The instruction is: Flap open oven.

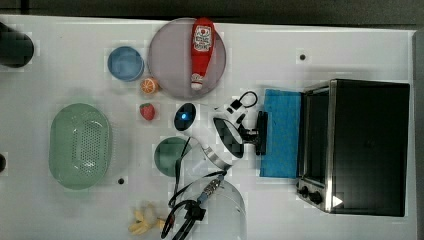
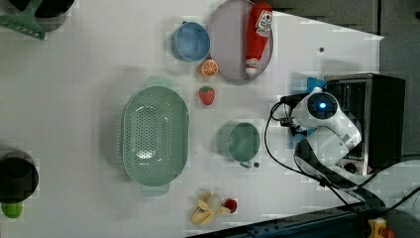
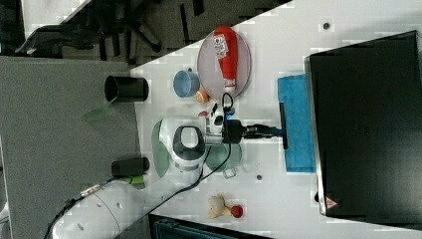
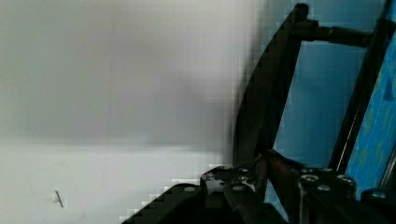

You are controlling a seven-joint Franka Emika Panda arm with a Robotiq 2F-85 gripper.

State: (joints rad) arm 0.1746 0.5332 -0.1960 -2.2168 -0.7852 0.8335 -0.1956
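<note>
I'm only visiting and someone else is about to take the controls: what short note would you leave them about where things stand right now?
Gripper: shut on the door handle.
Oven: at the top view's right end of the table; its blue door is swung down flat in front of it, with the inside showing.
Done: door looks fully open.
Left: let go of the handle and back the arm away, probably without lifting the door again.

white arm [image 2: 327, 126] before oven [image 2: 379, 119], green colander [image 2: 155, 135]
</note>
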